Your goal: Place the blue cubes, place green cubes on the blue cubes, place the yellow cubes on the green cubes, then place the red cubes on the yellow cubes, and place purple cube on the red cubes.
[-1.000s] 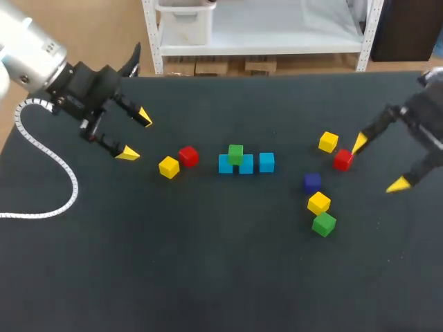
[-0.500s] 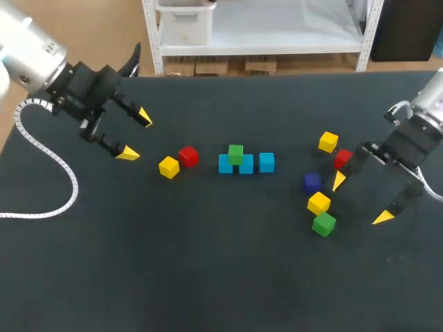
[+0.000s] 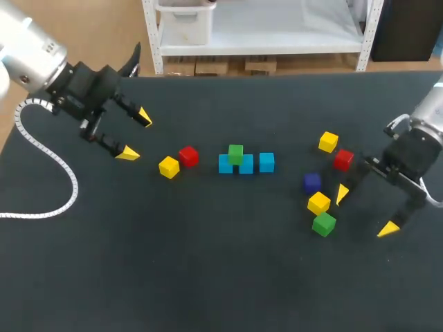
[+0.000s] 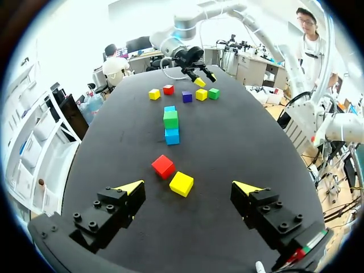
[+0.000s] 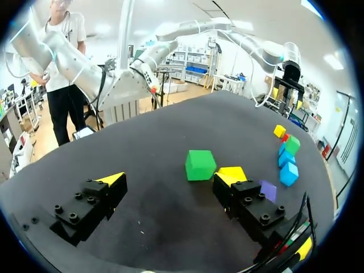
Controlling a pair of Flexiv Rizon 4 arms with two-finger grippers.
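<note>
Broad bare counter (image 3: 208, 277) along the whole front edge and over the front left quarter. A narrower free lane between the middle row and the right-hand cluster, and another along the back edge.

Near the left edge, towards the back: left gripper (image 3: 136, 135), fingers spread wide, nothing between them. Coiled white cable (image 3: 48, 173) looping from that arm across the surface. Ahead of those fingers, clear of both tips: left yellow cube (image 3: 168, 167) and left red cube (image 3: 188, 156), just beside each other.

Mid-counter: three blue cubes (image 3: 266, 162) in a line, all set slightly apart. Stacked green cube (image 3: 235, 153) on top of the left two.

Near the right edge: right gripper (image 3: 365, 211), fingers likewise wide and empty. Loose green cube (image 3: 323, 223) ahead of it, in line with the gap between the fingers. Near yellow cube (image 3: 318, 203) close by one tip, partly hidden behind that finger in the right wrist view. Purple cube (image 3: 312, 182) just beyond, then right red cube (image 3: 342, 160) and far yellow cube (image 3: 328, 142) towards the back.

Surface itself dark, matt and flat.
</note>
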